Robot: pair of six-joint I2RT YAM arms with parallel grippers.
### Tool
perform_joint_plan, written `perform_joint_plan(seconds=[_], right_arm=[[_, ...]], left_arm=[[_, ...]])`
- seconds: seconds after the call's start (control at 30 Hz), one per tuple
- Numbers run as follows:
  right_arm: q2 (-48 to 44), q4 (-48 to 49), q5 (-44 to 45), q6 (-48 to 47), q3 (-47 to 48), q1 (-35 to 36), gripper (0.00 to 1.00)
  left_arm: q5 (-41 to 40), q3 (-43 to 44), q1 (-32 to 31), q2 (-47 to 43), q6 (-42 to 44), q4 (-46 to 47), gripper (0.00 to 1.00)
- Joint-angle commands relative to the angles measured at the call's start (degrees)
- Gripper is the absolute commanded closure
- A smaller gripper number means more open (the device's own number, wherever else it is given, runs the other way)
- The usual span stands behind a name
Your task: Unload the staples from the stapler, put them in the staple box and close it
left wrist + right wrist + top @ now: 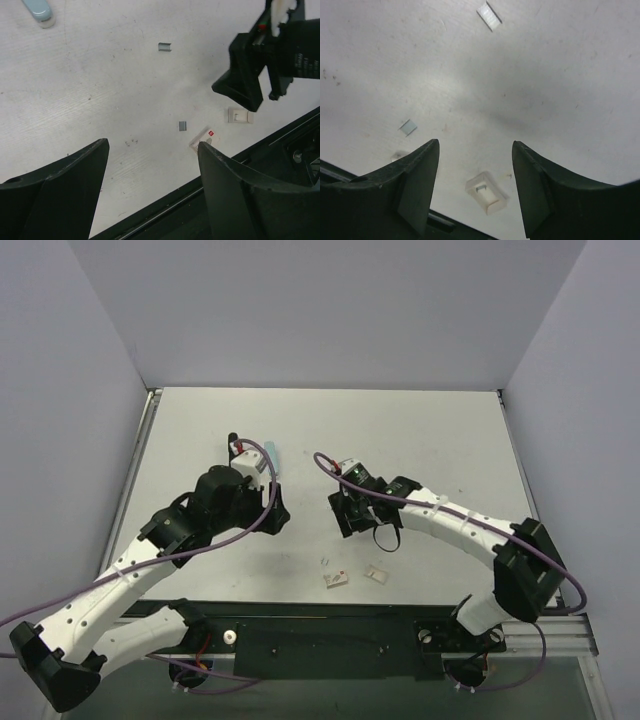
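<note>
The light blue stapler [275,455] lies on the white table behind my left wrist; only its end shows at the top left of the left wrist view [39,11]. Two short grey staple pieces [164,47] [182,126] lie loose on the table. The right wrist view shows a staple strip [489,15] and a small piece [408,127]. My left gripper [152,145] is open and empty above the table, well back from its front edge [272,515]. My right gripper [476,144] is open and empty above the table, behind a small white box [486,192]; it also shows in the top view [350,520].
Two small white boxes [336,580] [376,574] lie near the table's front edge; one has a red mark [205,137]. The black front rail [330,620] runs along the near edge. Grey walls stand round the table. The two grippers hang close together.
</note>
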Motion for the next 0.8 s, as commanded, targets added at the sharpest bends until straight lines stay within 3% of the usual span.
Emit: perform_joint_plan(seconds=[0.0,0.37,0.57,0.77], right_arm=[[7.79,-0.52,3.97,-9.78,7.64,-0.10,0.44],[20.98,0.71,-9.20,-29.38,19.77,-3.08,0.42],[26.26,-1.13,-17.64,-31.68,24.70,-6.69,0.42],[30.83,-4.29,-16.60,-32.03,28.30,-7.39,0.43]], left_arm=[[-0.11,-0.55,-0.20,-4.21,4.88,-0.93,0.18],[1.03,-5.03,1.46,-7.03,8.76,1.10,0.18],[3.93,-6.71,4.80,-8.62,9.20,1.89,0.18],[2.97,-6.88,5.51,-9.14,8.85,1.80,0.18]])
